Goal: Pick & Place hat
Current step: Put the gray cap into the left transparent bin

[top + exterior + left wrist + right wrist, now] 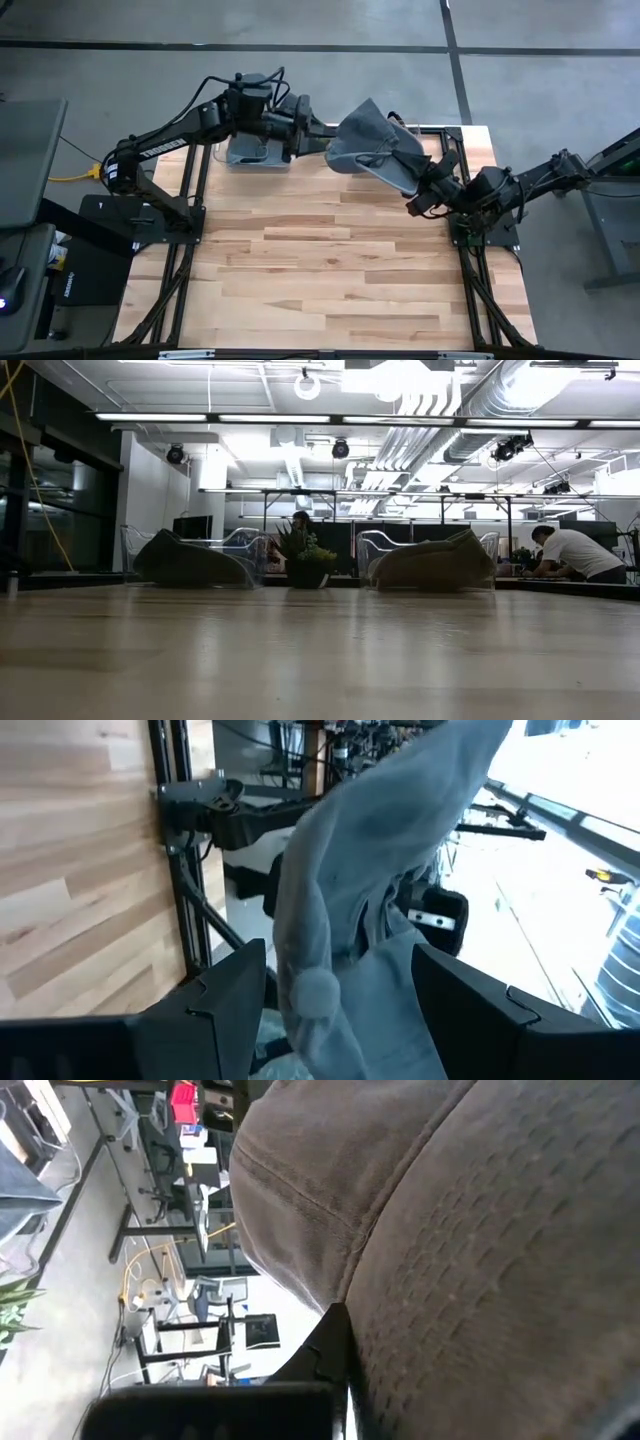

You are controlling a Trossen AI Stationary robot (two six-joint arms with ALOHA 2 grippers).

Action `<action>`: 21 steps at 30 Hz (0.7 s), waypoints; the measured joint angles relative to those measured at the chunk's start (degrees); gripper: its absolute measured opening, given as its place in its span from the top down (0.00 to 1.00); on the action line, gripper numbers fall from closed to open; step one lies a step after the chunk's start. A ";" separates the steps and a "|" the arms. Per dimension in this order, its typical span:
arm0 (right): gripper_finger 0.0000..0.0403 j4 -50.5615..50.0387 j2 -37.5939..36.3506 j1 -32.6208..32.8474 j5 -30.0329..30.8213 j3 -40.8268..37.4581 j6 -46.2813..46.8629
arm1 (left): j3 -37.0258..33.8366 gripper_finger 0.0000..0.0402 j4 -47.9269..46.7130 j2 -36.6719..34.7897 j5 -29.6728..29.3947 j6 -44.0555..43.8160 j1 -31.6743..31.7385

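The grey soft hat (372, 145) hangs in the air over the table's far right part, held by my right gripper only. My left gripper (323, 138) reaches in from the left and is part open around the hat's left end. My right gripper (420, 190) comes from the right and is shut on its lower right end. In the left wrist view the hat (380, 850) fills the gap between the fingers. The hat (450, 1230) covers most of the right wrist view. The low view shows neither arms nor hat. My left gripper has the hat's left end (330, 990) between its two part-open fingers (225, 1005), level from the table's left; the bunched cloth is several layers. The hat is lifted clear. My right gripper holds the hat's lower right end (408, 178), slanting in from the right. Only one finger (322, 1348) shows; the cloth hides the contact.
A pale blue-grey bin (255, 150) sits at the table's far edge under the left arm. Black frame rails (195, 200) run along both sides. The wooden table (330, 270) stretches bare toward the near edge. A person (575, 550) bends over a desk far behind.
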 joint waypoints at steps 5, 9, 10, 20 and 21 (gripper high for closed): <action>0.99 0.35 0.02 0.00 -0.02 0.00 0.05 | 0.00 0.43 -0.03 0.16 1.65 -0.22 -0.01; 0.99 0.53 0.02 0.02 0.39 0.00 0.22 | -0.13 0.43 -0.55 2.26 3.54 -0.26 -0.01; 0.99 0.70 0.02 0.02 0.42 0.00 0.45 | -0.20 0.43 -0.73 2.66 4.17 -0.40 -0.01; 0.99 0.88 0.02 0.02 0.64 0.00 1.19 | -0.06 0.43 10.19 7.37 10.31 -4.38 -0.40; 0.99 0.86 0.02 0.02 0.85 0.00 1.29 | 0.00 0.43 10.58 7.37 10.35 -4.57 -0.38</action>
